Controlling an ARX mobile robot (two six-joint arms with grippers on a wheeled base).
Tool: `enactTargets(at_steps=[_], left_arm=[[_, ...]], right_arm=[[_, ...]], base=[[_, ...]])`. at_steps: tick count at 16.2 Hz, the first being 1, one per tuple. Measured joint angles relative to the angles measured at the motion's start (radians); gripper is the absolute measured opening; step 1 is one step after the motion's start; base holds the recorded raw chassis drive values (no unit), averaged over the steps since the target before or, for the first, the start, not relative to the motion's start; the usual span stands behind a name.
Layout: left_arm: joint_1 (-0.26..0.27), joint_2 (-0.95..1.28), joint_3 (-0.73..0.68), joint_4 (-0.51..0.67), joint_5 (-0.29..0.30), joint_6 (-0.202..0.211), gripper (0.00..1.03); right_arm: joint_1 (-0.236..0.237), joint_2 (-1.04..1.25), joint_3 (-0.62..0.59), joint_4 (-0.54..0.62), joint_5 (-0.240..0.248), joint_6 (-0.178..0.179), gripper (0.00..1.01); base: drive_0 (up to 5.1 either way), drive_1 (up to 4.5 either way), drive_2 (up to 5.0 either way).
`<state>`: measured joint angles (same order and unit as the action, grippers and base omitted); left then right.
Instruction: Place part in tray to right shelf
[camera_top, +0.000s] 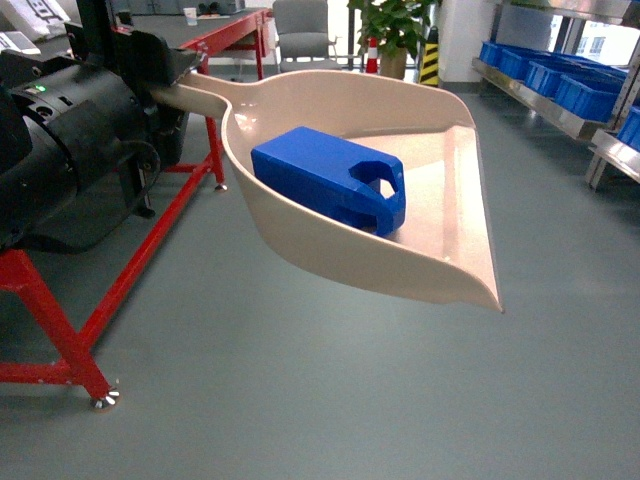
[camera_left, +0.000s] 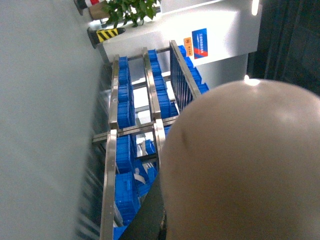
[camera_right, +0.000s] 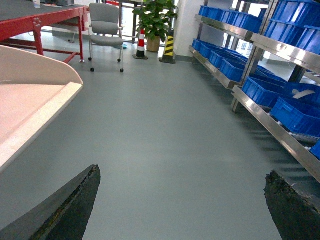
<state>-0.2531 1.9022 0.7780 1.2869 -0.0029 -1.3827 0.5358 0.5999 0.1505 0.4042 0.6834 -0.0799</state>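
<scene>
Left tool (camera_top: 185, 75) gripped tray (camera_top: 440, 150) handle, carried level so part (camera_top: 325, 175) stayed inside; right tool (camera_right: 180, 205) spread, idle; right shelf (camera_top: 560, 100) far right, well apart.

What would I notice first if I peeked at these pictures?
A bright-blue plastic block with a handle hole lies in a big cream plastic scoop held above the grey floor, centre of the head view. On the right, a steel shelf rack holds blue crates.
</scene>
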Motion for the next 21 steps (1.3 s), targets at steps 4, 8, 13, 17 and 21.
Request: enactTargets(at_steps=[4,8,13,17,21], left_arm=[[-0.008,0.001,0.000,-0.004,0.000,0.000,0.14],[-0.014,0.001,0.000,-0.009,0.012,-0.002,0.14],[0.000,-0.001,0.000,-0.006,0.003,-0.002,0.14],[0.000,-0.001,0.000,-0.006,0.002,-0.002,0.14],[0.000,-0.001,0.000,-0.006,0.002,-0.001,0.14]], right_arm=[[0.000,-0.003,0.000,-0.002,0.003,0.000,0.98],[-0.001,-0.004,0.000,-0.002,0.004,0.000,0.98],[-0.001,0.000,0.000,0.000,0.003,0.000,0.98],[0.000,0.000,0.000,0.000,0.001,0.000,0.98],[0.000,-0.001,0.000,0.000,0.001,0.000,0.98]], base=[[2.4,-1.19,-1.2],[0.0,1.11,-1.0],[0.1,4.39,-4.1],[0.0,4.23,-4.3],[0.1,4.31,-4.2]])
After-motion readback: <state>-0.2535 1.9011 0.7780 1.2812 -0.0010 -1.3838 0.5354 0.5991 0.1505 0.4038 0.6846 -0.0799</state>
